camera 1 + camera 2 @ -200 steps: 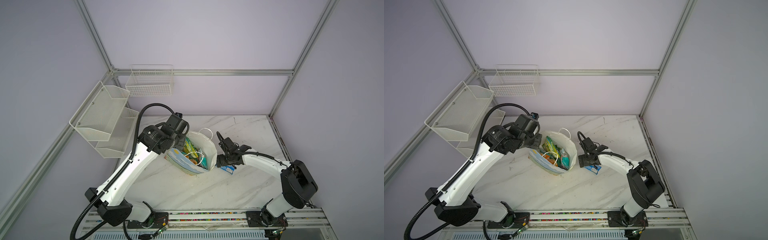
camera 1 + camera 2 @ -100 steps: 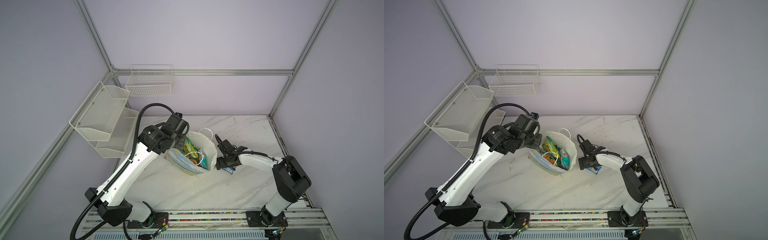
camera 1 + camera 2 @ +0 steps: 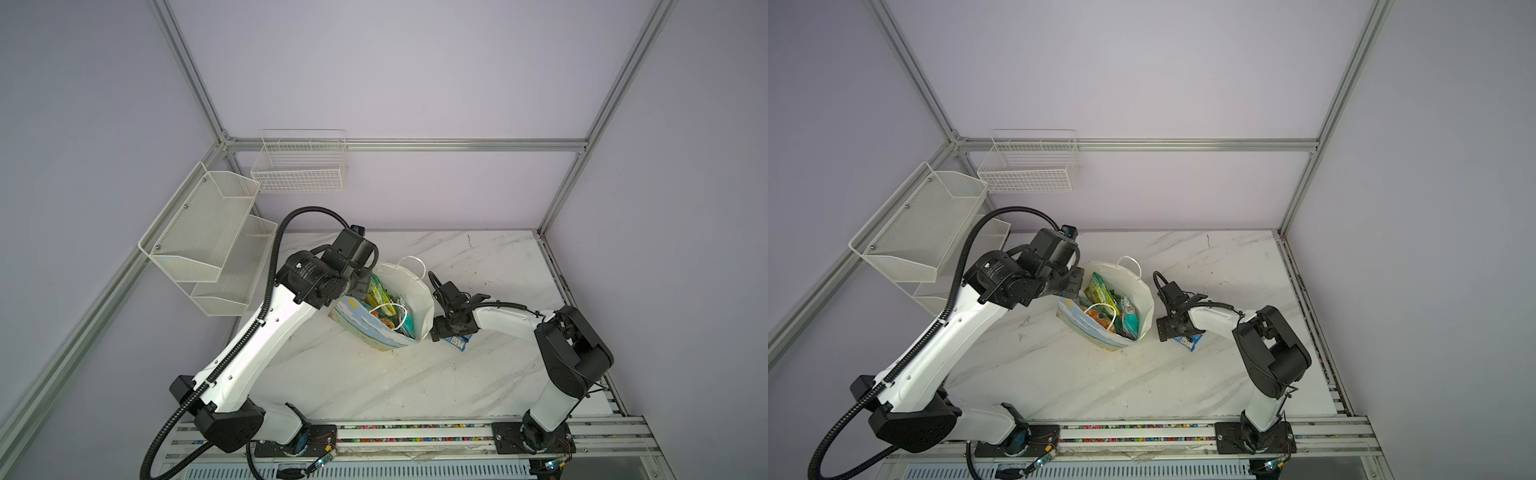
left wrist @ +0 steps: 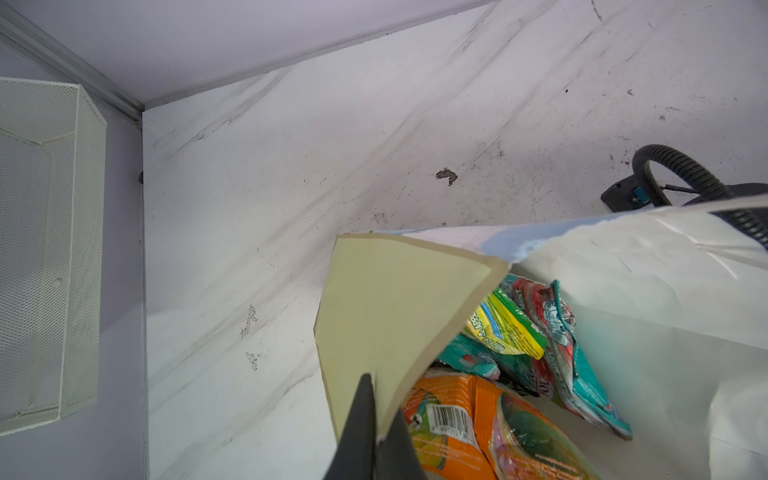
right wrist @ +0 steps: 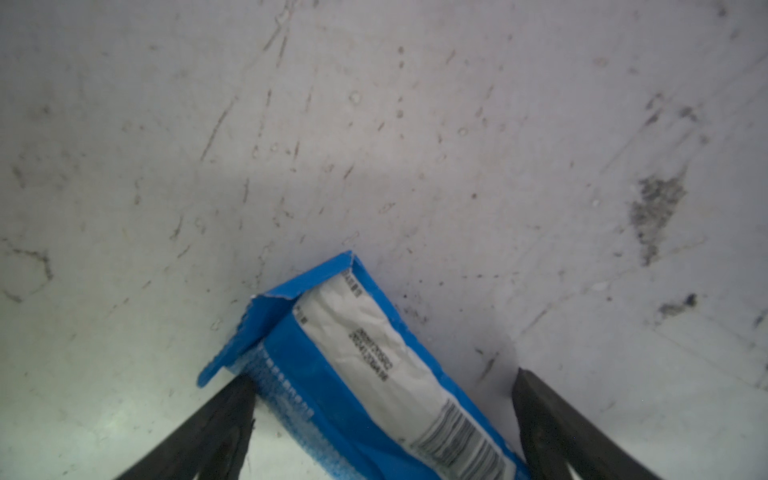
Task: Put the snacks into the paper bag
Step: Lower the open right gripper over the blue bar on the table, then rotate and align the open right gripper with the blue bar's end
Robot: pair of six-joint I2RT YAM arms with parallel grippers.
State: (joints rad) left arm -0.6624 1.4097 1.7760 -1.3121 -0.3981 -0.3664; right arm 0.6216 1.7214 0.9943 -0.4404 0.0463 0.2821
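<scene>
The paper bag stands open on the marble table, tilted, with green, teal and orange snacks inside. My left gripper is shut on the bag's rim flap, holding the mouth open. An orange packet, a green one and a teal one lie below it. A small blue packet lies flat on the table just right of the bag. My right gripper is open, one finger on each side of it.
Two white wire baskets hang on the walls at the back left. The right arm's black cable shows behind the bag. The arms' base rail runs along the table's front edge.
The right arm's elbow has swung left toward the bag while its open gripper stays over the blue packet. The left gripper and the bag have not moved.
</scene>
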